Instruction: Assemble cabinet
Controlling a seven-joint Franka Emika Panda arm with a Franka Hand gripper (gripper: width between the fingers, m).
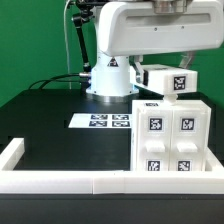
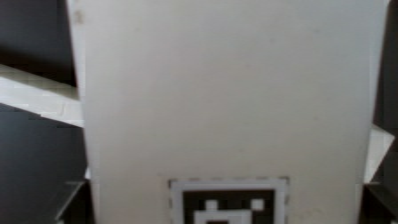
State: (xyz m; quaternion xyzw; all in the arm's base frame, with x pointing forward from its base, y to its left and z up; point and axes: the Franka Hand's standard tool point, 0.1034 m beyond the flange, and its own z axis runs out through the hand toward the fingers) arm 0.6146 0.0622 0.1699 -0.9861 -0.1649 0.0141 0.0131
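Now the cabinet stands upright; tagged face toward the exterior camera

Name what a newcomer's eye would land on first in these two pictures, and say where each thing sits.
The large white cabinet, dotted with black-and-white tags, stands at the front of the black table, on the exterior view's right. Behind it rises the robot arm's white base, with the marker board lying flat in front of that. In the wrist view, a white panel bearing one tag fills nearly the whole picture.
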